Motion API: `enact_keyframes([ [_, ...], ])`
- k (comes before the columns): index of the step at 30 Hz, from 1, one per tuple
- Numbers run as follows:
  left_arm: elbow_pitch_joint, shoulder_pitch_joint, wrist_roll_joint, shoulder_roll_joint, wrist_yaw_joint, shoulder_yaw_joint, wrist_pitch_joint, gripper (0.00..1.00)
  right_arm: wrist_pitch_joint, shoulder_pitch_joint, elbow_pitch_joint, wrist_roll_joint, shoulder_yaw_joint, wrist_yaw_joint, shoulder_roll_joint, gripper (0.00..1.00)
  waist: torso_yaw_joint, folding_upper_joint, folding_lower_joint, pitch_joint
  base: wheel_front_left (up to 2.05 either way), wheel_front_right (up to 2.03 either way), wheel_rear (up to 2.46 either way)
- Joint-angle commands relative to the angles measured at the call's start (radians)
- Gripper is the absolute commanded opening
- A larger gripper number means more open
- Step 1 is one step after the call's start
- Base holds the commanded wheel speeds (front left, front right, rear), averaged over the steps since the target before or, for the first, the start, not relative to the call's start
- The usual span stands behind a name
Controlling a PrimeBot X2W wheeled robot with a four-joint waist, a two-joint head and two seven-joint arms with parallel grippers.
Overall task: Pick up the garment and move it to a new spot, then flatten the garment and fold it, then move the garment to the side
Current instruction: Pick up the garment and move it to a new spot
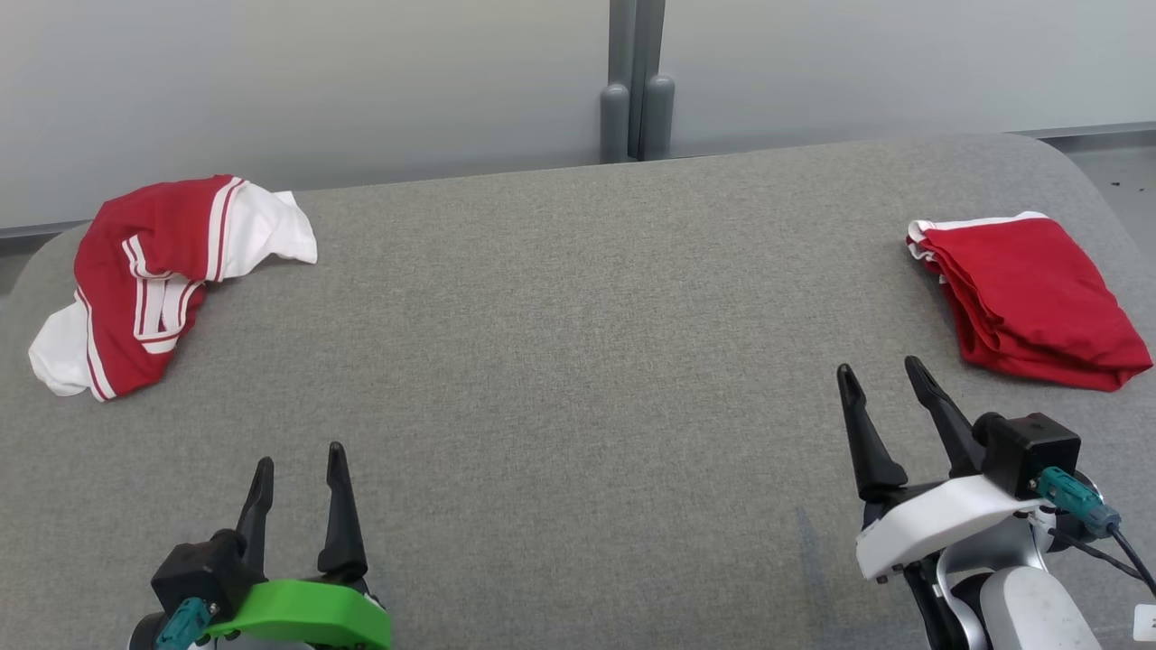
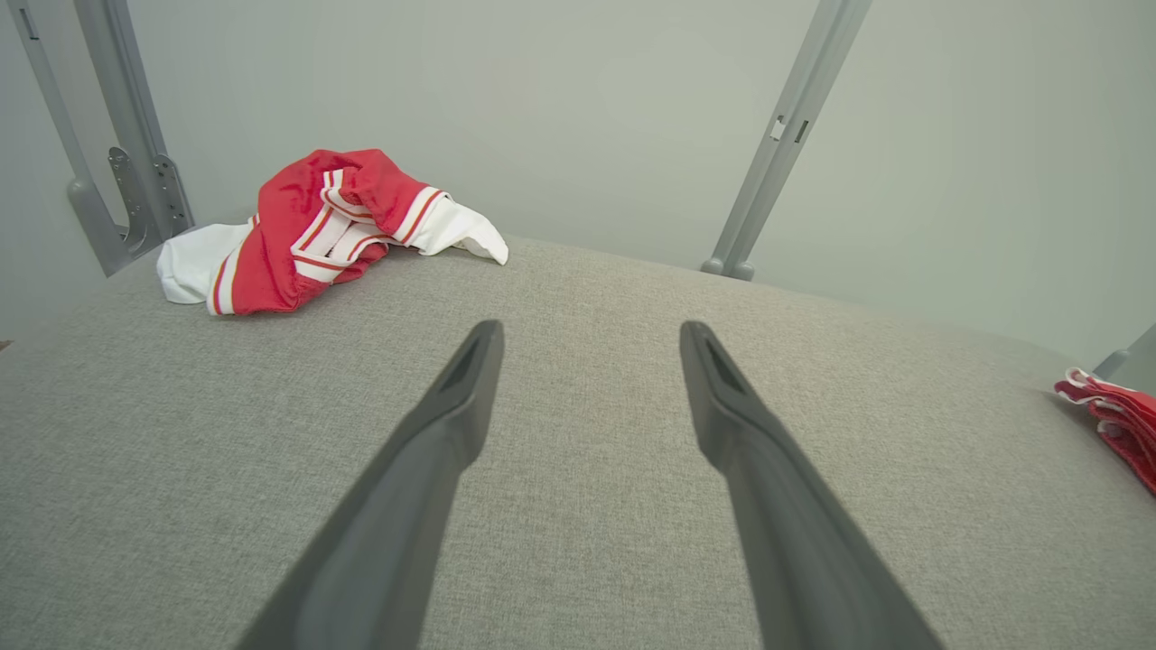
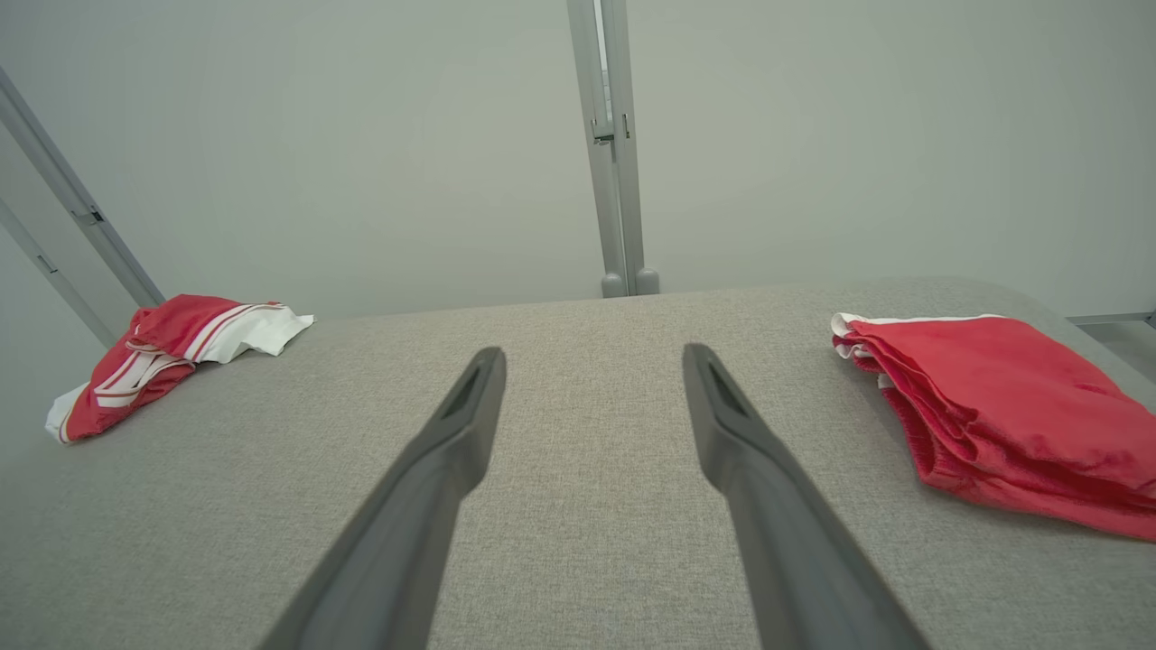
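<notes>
A crumpled red and white striped garment (image 1: pixel 149 275) lies in a heap at the far left of the grey table (image 1: pixel 578 361); it also appears as the garment (image 2: pixel 316 230) and the garment (image 3: pixel 167 352). My left gripper (image 1: pixel 300 459) stands open near the front left edge, well short of the heap and holding nothing; its fingers are spread in the left wrist view, gripper (image 2: pixel 591 334). My right gripper (image 1: pixel 880 368) stands open at the front right, empty, also gripper (image 3: pixel 593 359).
A folded red garment (image 1: pixel 1030 298) lies at the table's right side, close beyond my right gripper; it shows too as folded garment (image 3: pixel 1002 406) and folded garment (image 2: pixel 1115 420). A grey post (image 1: pixel 637 81) rises behind the table's far edge against a pale wall.
</notes>
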Motion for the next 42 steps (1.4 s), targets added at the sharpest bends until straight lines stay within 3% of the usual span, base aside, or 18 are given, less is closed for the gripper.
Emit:
enact_keyframes([
  [1,0.0,-0.009,-0.002,0.007,0.006,-0.002,-0.004,1.0,-0.005,0.007,-0.001,0.002,-0.005,0.0,-0.002,1.0,0.004,0.0,0.0001,0.001,0.0,0.0,0.0],
  [9,-0.004,-0.028,-0.001,0.005,0.006,-0.008,-0.005,1.0,-0.007,0.01,-0.012,-0.008,-0.02,0.0,-0.002,1.0,0.09,0.0,0.0001,0.018,0.0,0.0,0.0],
  [21,-0.011,-0.025,-0.007,0.01,0.017,0.002,-0.016,1.0,0.0,0.006,-0.035,-0.029,-0.019,0.0,-0.002,1.0,0.415,0.0,0.0001,0.037,0.0,0.0,0.0],
  [27,-0.017,-0.006,-0.013,0.008,0.024,0.006,-0.021,1.0,0.004,-0.001,-0.032,-0.02,-0.016,0.0,-0.002,1.0,0.51,0.0,0.0001,0.031,0.0,0.0,0.0],
  [42,-0.032,0.006,-0.008,0.012,0.022,0.014,-0.029,1.0,0.001,-0.019,-0.015,-0.025,0.006,0.0,-0.003,1.0,0.517,0.0,0.0001,0.046,0.0,0.0,0.0],
])
